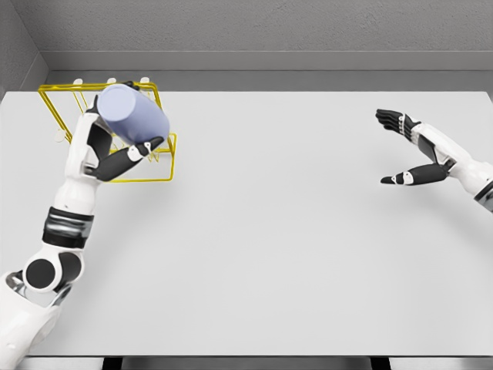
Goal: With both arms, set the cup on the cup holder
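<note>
On the white table [269,231], the left hand [115,150] grips the tilted cup [132,113] over the yellow rack [58,116] at far left; a slow, level lowering should seat it. The right hand [412,150] hovers wide, empty.

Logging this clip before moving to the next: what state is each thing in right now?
cup: tilted, gripped, held over the holder.
cup holder: yellow wire rack on the table's far left, no cup seated yet.
left hand: closed around the cup.
right hand: open, fingers spread, holding nothing, far right.
table: white.
</note>
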Controlling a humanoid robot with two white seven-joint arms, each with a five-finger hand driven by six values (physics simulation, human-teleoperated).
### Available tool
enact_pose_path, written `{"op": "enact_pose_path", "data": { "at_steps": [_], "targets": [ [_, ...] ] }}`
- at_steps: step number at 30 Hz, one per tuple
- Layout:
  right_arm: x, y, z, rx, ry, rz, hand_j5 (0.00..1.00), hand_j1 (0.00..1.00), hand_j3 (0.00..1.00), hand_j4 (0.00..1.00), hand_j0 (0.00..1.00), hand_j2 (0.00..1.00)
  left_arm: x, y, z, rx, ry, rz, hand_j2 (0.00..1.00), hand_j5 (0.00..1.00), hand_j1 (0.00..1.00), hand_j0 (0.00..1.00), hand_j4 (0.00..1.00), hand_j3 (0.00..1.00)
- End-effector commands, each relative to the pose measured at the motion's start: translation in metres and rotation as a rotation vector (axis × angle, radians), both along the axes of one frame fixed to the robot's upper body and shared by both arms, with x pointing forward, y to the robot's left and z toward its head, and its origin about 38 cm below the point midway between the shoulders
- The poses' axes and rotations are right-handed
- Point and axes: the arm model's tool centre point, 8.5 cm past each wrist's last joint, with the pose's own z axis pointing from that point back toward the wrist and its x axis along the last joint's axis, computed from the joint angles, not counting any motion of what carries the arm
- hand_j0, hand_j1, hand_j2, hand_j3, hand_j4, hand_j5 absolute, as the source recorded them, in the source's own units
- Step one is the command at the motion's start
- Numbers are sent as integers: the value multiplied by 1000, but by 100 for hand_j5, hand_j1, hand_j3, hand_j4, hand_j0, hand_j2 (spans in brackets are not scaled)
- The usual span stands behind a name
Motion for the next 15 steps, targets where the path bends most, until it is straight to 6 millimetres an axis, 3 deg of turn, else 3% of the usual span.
{"op": "enact_pose_path", "data": {
  "at_steps": [1, 15],
  "targets": [
    [0, 1, -6, 0, 19, 2, 100, 100, 100, 100, 100, 100, 1, 3, 2, 6, -3, 7, 66, 66, 66, 66, 66, 66],
    [-1, 2, -8, -2, 24, 6, 100, 100, 100, 100, 100, 100, 8, 11, 6, 11, 9, 36, 66, 66, 66, 66, 66, 66]
  ]
}}
